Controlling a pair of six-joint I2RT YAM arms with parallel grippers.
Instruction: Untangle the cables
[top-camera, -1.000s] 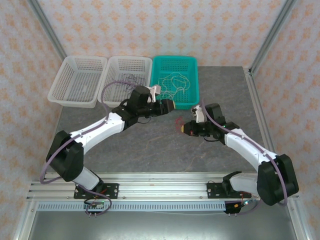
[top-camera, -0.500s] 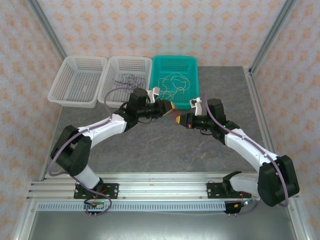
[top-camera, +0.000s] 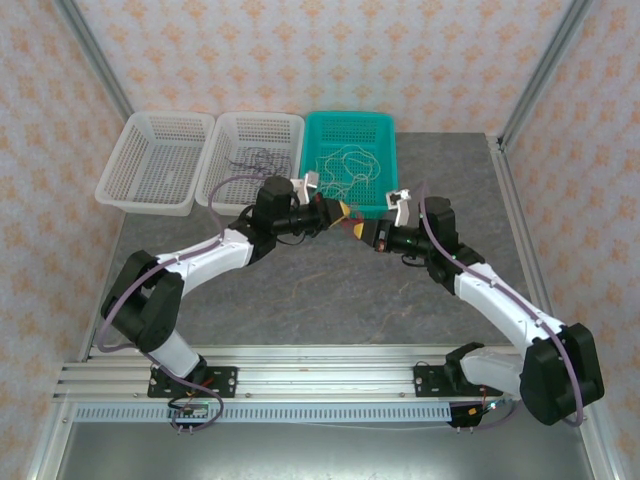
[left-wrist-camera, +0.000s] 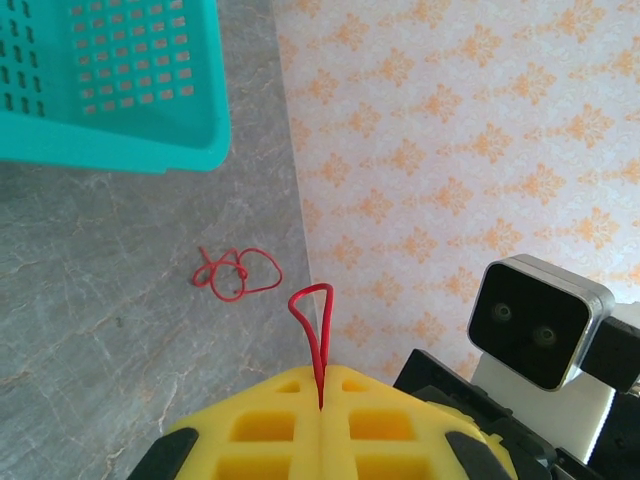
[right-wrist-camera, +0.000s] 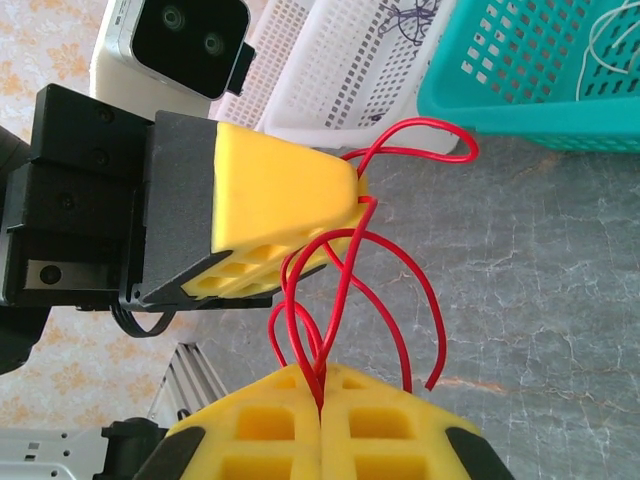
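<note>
On the left, the dark purple cable (top-camera: 254, 158) lay in the middle white basket (top-camera: 260, 116), apart from the others. My left gripper (top-camera: 343, 211) was shut on the red cable (right-wrist-camera: 385, 265). In its wrist view the yellow fingers (left-wrist-camera: 285, 392) met flush, and a narrow red loop stood out of the seam. Beyond it a small red knot (left-wrist-camera: 235, 272) showed against the table (top-camera: 300, 290); I could not tell whether it lay there or hung. The cream-white cable (top-camera: 345, 162) sat coiled in the teal basket (top-camera: 350, 115), just behind both grippers. To the right, my right gripper (top-camera: 361, 228) was also clamped on the red cable, with several strands running into its seam. The two grippers stood nearly tip to tip above the table, red loops arching between them.

I judged the step in hand to be working the red cable free, with the snarl pinched from both sides. The next move, as I read it, called for drawing the grippers apart slowly and level. I would need to watch that the loops slid through rather than cinched tight, and grip firmly on so thin a wire.
</note>
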